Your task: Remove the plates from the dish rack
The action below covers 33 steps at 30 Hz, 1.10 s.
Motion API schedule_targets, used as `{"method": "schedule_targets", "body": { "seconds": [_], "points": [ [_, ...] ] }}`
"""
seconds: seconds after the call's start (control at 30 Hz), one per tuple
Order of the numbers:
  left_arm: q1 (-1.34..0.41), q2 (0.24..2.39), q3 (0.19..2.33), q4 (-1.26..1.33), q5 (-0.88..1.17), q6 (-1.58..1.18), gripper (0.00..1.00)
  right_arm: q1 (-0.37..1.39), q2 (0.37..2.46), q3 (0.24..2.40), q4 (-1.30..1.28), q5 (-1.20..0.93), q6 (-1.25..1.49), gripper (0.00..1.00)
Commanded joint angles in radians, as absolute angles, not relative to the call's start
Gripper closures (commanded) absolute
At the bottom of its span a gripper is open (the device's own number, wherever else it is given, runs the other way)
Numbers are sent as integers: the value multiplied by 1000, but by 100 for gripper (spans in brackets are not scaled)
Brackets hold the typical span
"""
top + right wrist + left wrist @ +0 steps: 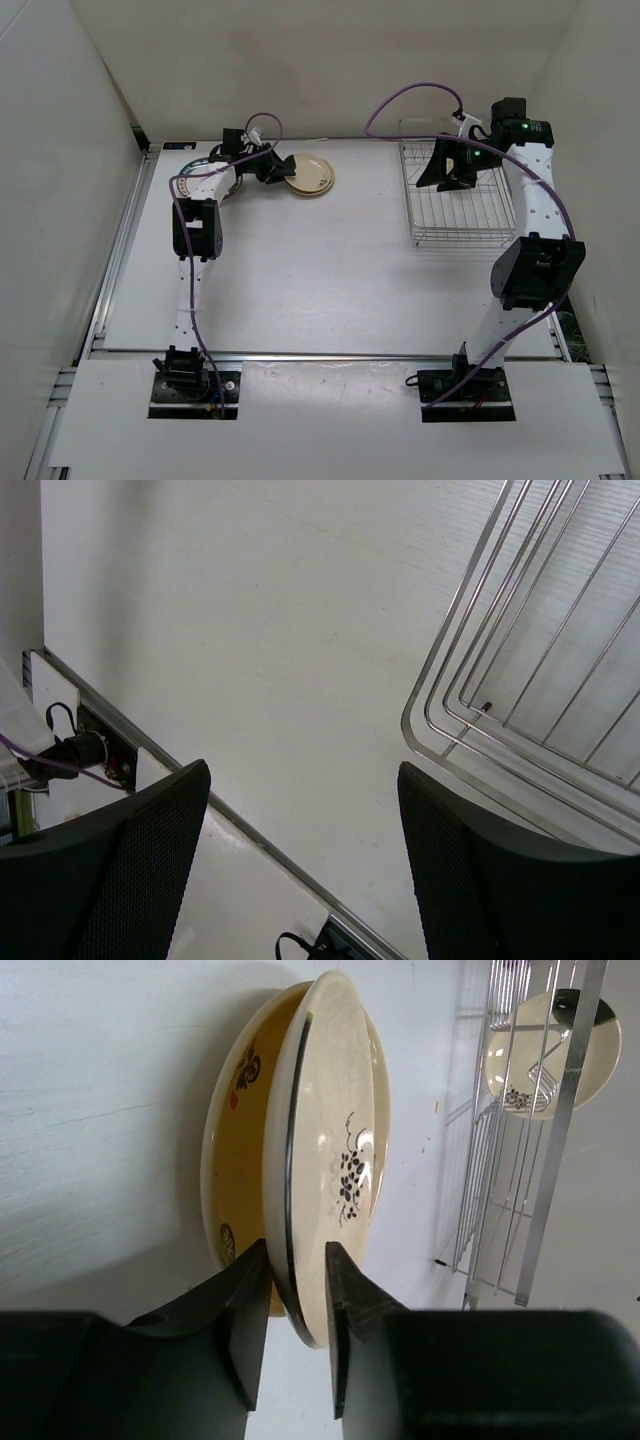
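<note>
Two plates lie stacked on the table near the top middle in the top view, with the left gripper at their edge. The right gripper hangs over the dish rack at far right.

Left wrist view: the cream plate rests on a yellow plate. The jaws stand narrowly apart astride its rim, a sliver of gap showing, so the grip looks loose. A third plate shows through the rack wires, apparently standing in the rack.

Right wrist view: the jaws are wide apart and hold nothing, the dish rack just beside them.

To place the plate well, I judge the left jaws should open fully. They should then back straight off without nudging the stack.
</note>
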State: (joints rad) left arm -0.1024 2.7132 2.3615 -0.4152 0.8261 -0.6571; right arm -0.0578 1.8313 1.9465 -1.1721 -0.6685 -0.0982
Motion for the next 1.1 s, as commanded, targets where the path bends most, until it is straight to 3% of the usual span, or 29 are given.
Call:
{"method": "schedule_targets", "body": {
  "seconds": [0.0, 0.1, 0.27, 1.07],
  "points": [
    [-114, 2626, 2346, -393, 842, -638, 59, -60, 1790, 1942, -1164, -696, -117, 21],
    [-114, 2605, 2323, -393, 842, -627, 49, -60, 1790, 1942, -1164, -706, -117, 21],
    [-114, 2545, 2289, -393, 842, -598, 45, -60, 1799, 1954, -1155, -727, -117, 21],
    [-114, 2482, 2178, -563, 698, -449, 41, -60, 1845, 2010, -1146, -769, -107, 21]
  ]
}}
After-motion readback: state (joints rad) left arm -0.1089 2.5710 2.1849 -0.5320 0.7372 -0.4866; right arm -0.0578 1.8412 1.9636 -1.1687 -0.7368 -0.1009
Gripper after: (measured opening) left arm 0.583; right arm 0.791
